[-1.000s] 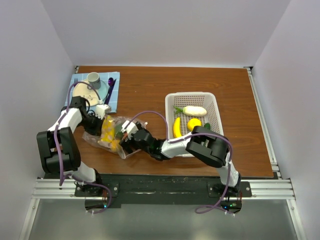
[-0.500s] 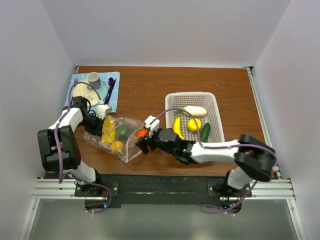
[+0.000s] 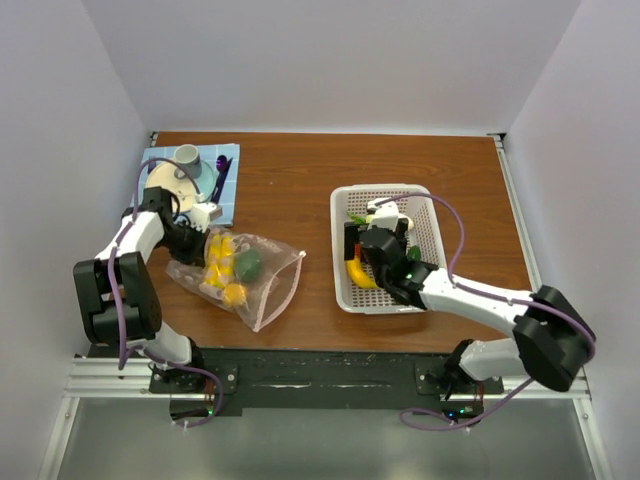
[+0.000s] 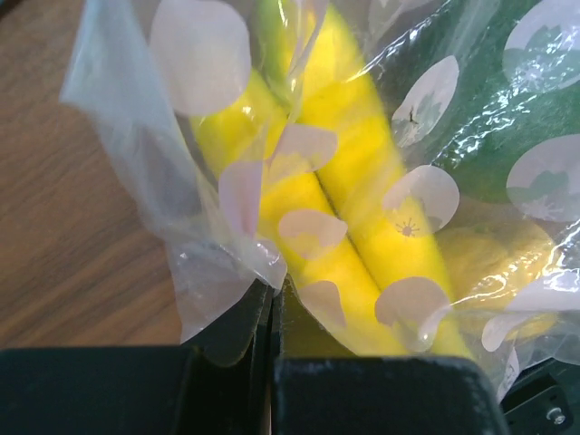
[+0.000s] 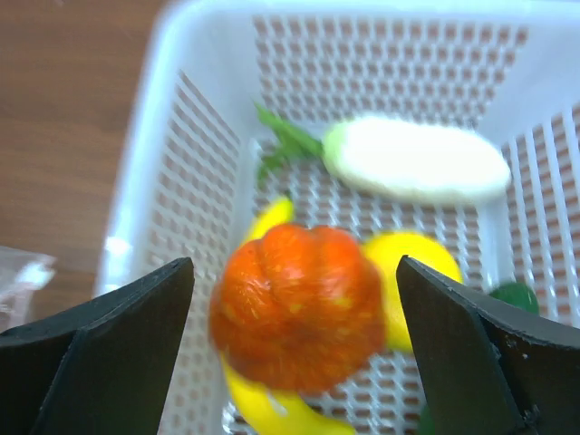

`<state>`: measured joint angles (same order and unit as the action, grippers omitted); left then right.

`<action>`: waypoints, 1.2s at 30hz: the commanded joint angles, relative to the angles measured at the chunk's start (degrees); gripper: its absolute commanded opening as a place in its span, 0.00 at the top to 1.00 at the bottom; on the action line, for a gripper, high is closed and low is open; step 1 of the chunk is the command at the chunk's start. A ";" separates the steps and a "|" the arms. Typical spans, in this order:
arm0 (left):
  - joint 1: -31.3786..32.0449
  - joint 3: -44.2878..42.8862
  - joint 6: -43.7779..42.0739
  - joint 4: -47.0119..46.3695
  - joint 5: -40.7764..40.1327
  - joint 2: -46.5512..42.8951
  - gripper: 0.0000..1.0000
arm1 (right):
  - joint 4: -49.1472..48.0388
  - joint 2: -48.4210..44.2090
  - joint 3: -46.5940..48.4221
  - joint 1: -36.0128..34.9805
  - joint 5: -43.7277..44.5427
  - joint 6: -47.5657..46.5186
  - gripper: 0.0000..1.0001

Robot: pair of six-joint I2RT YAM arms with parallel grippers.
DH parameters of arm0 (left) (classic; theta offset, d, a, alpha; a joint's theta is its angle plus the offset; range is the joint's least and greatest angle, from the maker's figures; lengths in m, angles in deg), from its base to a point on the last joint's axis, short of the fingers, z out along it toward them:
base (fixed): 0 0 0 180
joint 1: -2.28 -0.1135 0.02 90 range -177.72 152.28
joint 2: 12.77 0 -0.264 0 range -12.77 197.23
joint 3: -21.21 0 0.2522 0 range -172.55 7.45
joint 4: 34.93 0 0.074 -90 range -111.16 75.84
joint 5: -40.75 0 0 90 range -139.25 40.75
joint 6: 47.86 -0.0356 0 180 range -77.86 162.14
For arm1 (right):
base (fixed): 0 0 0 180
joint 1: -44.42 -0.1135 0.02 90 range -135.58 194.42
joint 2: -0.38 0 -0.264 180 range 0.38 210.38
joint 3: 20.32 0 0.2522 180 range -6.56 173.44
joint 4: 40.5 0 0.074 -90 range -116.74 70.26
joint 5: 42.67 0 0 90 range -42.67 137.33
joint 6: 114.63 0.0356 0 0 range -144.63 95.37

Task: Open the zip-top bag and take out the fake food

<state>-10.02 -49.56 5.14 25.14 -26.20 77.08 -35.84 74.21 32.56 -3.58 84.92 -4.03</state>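
One tomato (image 5: 294, 304) inside wide right gripper (image 5: 294, 267), wrist-only, left gripper (image 4: 272, 304) pinching bag (image 4: 195, 45)

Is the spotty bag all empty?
No, the zip-top bag has yellow fake food and a green piece showing through its clear plastic.

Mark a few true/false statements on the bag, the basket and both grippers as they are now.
1. The left gripper is shut on the zip-top bag at its edge. True.
2. The zip-top bag is empty. False: yellow pieces and a green piece lie inside.
3. The right gripper is over the basket, jaws open. True.
4. Both fingers clamp the orange tomato. False: a gap shows on each side of it.
5. The white piece lies on the table outside the basket. False: it lies in the basket.
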 commanded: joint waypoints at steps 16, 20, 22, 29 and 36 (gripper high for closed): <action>0.25 -1.43 2.89 -1.12 2.88 -0.02 1.00 | -4.07 7.36 5.98 -22.74 -9.10 -17.62 0.18; 0.34 -0.91 3.42 -2.01 1.65 0.68 1.00 | -9.96 15.97 7.89 -22.74 -11.21 -17.17 0.26; 0.25 -0.82 3.33 -2.09 1.30 0.60 1.00 | -12.16 19.41 9.31 -22.74 -11.74 -17.35 0.30; 0.43 -0.20 3.86 -2.45 0.68 0.60 1.00 | -15.50 29.18 17.03 -22.65 -16.05 -17.00 0.26; 1.39 2.61 4.21 -3.85 0.07 1.12 1.00 | -22.36 35.59 21.87 -22.57 -19.66 -16.64 0.01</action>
<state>-9.80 -48.71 8.57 22.67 -25.98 77.73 -51.29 107.08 49.84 -26.38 67.39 -20.77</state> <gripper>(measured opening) 0.018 0.984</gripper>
